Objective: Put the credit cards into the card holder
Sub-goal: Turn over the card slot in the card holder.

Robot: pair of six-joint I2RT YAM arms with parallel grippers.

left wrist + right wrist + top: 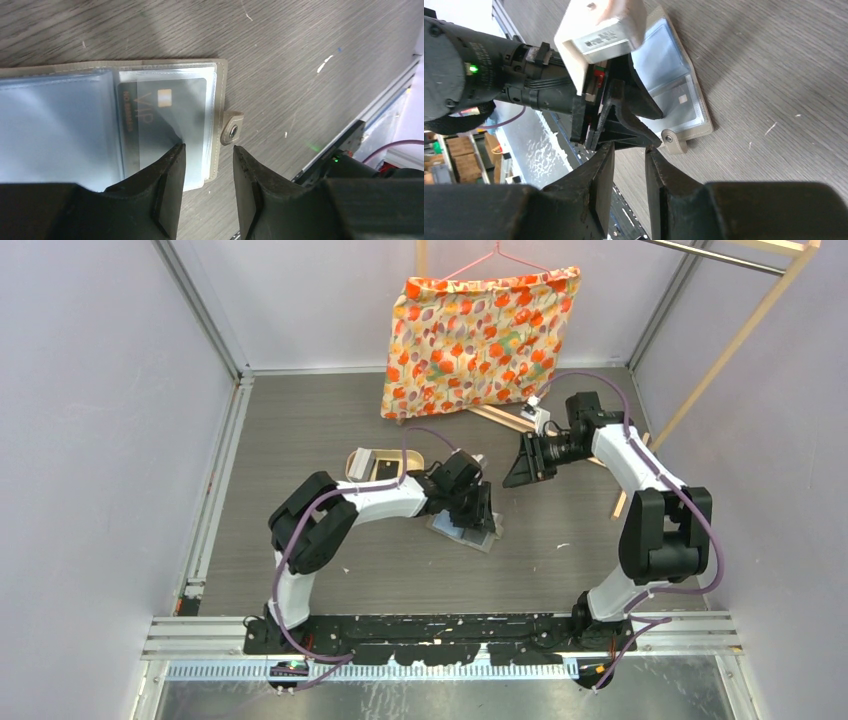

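Card holder (60, 120) lying open on the table (300, 45), a black card (165, 107) lodged in its clear pocket. My left pincer (209, 150) hangs over its outer edge, jaws apart and empty; my right pincer (630, 150) is likewise parted, gripping nothing.

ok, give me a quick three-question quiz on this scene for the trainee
1. True or false: the black card sits inside a clear pocket of the card holder.
2. The left gripper above the holder is: A) shut on the card, B) open, holding nothing, C) out of view.
3. Name the orange-patterned thing at the back.

Key: 1 true; 2 B; 3 the floral cloth.
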